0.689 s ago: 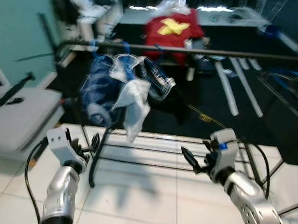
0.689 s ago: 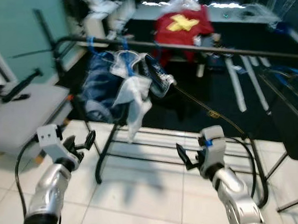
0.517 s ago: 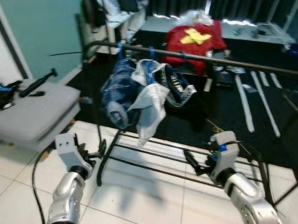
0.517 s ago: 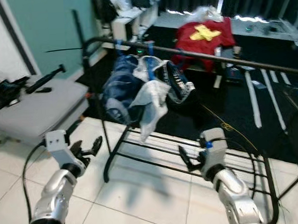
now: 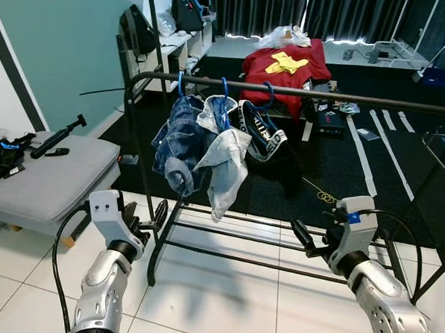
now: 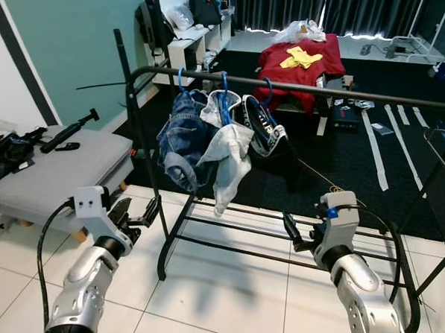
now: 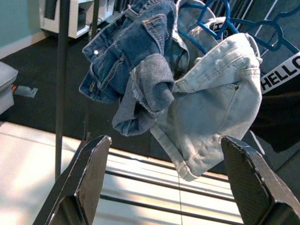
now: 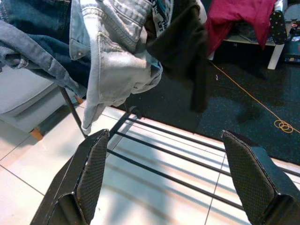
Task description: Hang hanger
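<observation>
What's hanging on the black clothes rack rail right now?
On the rail, three blue hangers carry dark denim, pale jeans and a black garment. The clothes cover the hangers' lower bars.

Both silver arms reach forward at low height; the left gripper (image 6: 138,213) and right gripper (image 5: 310,239) are spread wide, holding nothing.

Head eyes look down; wrist views face the rack (image 5: 278,93), perhaps nearer.

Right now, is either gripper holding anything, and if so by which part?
Nothing is held. The left gripper and the right gripper both have open, empty jaws, raised in front of the clothes rack, apart from the blue hangers and the jeans.
</observation>
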{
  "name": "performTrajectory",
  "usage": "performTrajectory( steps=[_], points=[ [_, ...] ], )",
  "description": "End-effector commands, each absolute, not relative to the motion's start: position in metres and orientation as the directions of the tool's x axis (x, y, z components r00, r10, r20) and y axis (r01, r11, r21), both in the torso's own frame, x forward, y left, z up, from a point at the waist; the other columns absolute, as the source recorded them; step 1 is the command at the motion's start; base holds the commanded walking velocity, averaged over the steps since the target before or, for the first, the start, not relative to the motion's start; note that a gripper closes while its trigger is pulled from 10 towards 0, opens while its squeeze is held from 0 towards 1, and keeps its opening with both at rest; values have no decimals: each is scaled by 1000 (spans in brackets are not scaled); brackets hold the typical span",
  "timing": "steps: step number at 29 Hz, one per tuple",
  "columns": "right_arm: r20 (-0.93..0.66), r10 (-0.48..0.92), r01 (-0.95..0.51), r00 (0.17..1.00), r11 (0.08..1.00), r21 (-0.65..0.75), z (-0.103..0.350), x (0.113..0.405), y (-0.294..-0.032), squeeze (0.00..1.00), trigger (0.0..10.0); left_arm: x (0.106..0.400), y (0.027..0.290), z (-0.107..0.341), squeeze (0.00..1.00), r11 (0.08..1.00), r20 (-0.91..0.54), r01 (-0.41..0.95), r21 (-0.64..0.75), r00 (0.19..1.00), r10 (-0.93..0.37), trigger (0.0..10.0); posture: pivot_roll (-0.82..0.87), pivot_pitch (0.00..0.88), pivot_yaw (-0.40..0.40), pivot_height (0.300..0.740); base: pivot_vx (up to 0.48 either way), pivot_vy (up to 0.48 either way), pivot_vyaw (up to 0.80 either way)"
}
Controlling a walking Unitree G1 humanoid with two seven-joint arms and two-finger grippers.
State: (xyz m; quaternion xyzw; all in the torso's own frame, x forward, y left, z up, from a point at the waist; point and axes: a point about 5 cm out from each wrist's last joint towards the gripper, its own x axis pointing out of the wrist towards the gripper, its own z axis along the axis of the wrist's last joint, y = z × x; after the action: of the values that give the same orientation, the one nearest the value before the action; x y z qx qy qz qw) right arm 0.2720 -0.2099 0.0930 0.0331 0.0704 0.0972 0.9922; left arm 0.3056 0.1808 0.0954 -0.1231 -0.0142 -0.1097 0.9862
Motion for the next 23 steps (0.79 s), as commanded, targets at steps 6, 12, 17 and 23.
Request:
performTrajectory(
  steps=[6,12,17,23],
  points=[
    [-155,290,-269,944,952,144,86,242,-183,0,10000,307,178,108,0,948,99,266,-174,963,-251,10000,-45,63,-9,740,349,0,0],
    [-174,349,-322,921,932,169,83,226,-166,0,10000,318,166,145,0,932,212,323,-167,935,-286,10000,-64,76,8,740,374,0,0],
    [-167,339,-308,926,933,185,84,225,-168,0,10000,320,155,164,0,910,268,386,-150,902,-338,10000,-63,85,17,740,379,0,0],
    [-167,333,-300,928,934,193,84,223,-167,0,10000,317,152,184,0,889,329,433,-152,870,-367,10000,-61,94,24,740,376,0,0]
  ],
)
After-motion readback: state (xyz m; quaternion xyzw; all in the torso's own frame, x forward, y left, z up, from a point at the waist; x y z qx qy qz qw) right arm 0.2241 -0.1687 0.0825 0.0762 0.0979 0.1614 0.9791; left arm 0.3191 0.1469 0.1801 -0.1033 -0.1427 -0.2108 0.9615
